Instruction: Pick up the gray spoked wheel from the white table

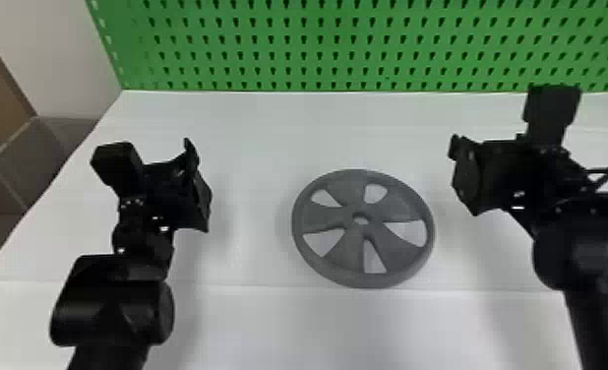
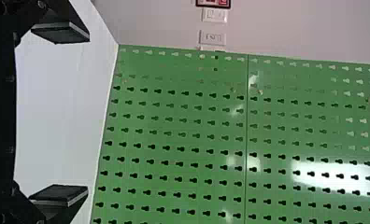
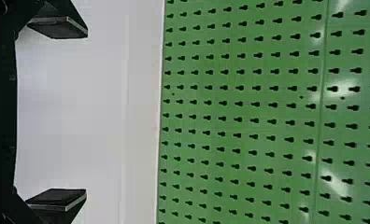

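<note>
On the white counter (image 1: 249, 197), the gray spoked wheel (image 1: 330, 217) lies flat and ungripped. Pick-ups completed: 0 of 1; approach, grasp and lift all remain, judging by this layout. Left claw (image 2: 87, 113): wide open, empty, to the left of the wheel. Right claw (image 3: 86, 112): wide open, empty, to its right. Neither of the 2 touches the wheel or the counter.

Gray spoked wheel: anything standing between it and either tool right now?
Nothing visible does. In the head view, the gray spoked wheel lies flat on the white table, and only tabletop shows between it and the left tool, and between it and the right tool.
</note>
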Action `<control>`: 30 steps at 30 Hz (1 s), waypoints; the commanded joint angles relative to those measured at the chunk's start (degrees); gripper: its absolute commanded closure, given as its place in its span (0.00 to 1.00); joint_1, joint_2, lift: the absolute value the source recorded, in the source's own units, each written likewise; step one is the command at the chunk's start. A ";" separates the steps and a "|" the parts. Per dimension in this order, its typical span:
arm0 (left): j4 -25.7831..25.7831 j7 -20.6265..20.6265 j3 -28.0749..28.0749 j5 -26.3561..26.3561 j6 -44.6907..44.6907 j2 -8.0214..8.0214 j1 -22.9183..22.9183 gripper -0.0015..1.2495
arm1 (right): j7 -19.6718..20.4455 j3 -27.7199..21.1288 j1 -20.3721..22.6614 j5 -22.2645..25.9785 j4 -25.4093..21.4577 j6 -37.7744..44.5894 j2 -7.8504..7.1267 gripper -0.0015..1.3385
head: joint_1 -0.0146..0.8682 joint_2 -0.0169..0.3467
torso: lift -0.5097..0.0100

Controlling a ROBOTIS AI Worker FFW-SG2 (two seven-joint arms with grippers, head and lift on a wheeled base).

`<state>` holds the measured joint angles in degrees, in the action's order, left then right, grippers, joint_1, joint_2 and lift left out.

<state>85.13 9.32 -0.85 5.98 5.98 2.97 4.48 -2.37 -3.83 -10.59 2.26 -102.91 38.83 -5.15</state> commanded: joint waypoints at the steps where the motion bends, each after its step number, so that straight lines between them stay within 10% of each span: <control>1: -0.05 -0.44 -0.03 0.08 -0.18 0.02 0.00 0.11 | 0.00 1.20 -4.18 2.58 -0.36 11.61 -1.44 0.08 | 0.90 0.24 | 0.79; 30: 0.30 -3.51 0.15 -1.24 -2.20 0.46 0.71 0.12 | 0.00 7.26 -31.69 12.16 18.45 51.25 -6.10 0.08 | 0.90 0.24 | 0.79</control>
<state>85.26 5.78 -1.02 5.19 3.93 3.34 5.07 -2.38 2.75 -39.52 14.14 -87.66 88.54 -10.93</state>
